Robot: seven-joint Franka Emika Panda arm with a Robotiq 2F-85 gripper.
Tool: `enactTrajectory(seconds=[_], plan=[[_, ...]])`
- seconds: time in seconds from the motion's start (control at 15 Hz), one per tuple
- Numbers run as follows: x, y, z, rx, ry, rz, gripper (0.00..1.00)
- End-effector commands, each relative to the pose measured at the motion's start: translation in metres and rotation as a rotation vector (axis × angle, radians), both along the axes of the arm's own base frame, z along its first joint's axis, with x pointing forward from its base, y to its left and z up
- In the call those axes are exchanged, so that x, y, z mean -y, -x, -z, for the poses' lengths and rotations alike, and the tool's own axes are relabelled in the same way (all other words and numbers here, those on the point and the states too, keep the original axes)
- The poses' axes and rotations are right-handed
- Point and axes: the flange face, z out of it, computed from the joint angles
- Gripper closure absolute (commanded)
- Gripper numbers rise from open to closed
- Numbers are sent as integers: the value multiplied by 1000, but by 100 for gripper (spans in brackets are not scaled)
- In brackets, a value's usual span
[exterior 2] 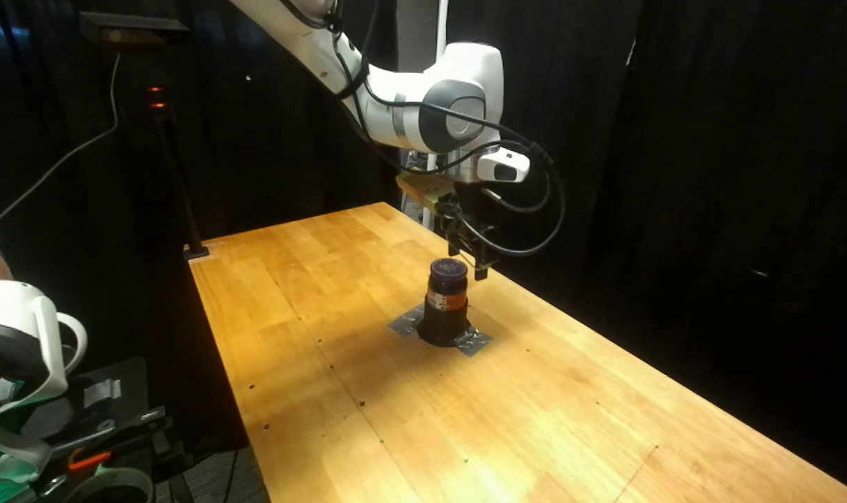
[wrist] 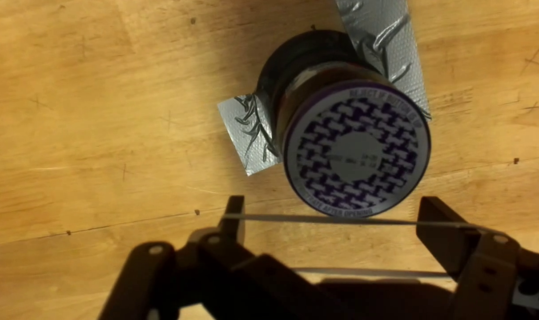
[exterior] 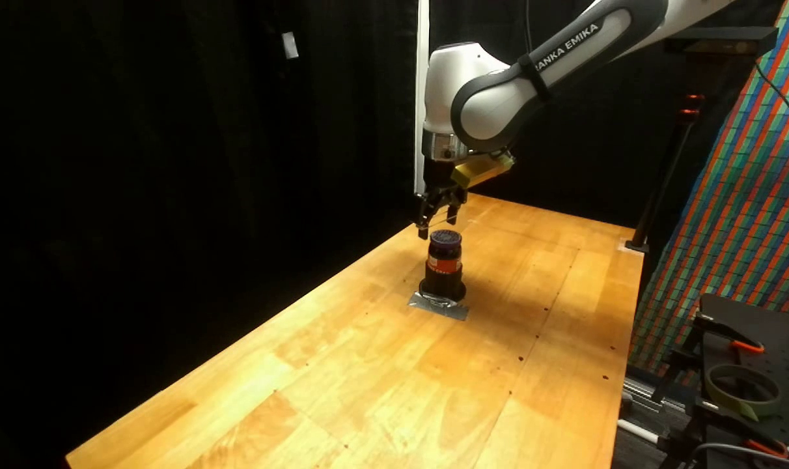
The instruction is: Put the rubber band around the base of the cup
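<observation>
One near-black, orange-labelled cylindrical cup (exterior: 444, 280), upright just right of mid-frame in an exterior view, with vertical long axis and round purple-patterned lid (wrist: 357, 151) upward. Against its base, two crumpled pieces of silver tape (wrist: 398, 53) on a pale wooden bench (exterior: 401, 391). Across the wrist view's bottom, widely parted jaws, with one thin grey rubber band (wrist: 331, 219) stretched between in two strands.
</observation>
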Motion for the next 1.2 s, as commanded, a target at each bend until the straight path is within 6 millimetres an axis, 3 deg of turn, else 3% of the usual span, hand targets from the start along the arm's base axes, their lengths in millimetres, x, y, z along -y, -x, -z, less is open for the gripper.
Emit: enactTrajectory(seconds=[0.0,0.53,1.13], plan=[[5,-15,10,-16,-3,9,0],[13,-16,42,-57,14,26,0],[13,11,36,-248,-35,74,0]])
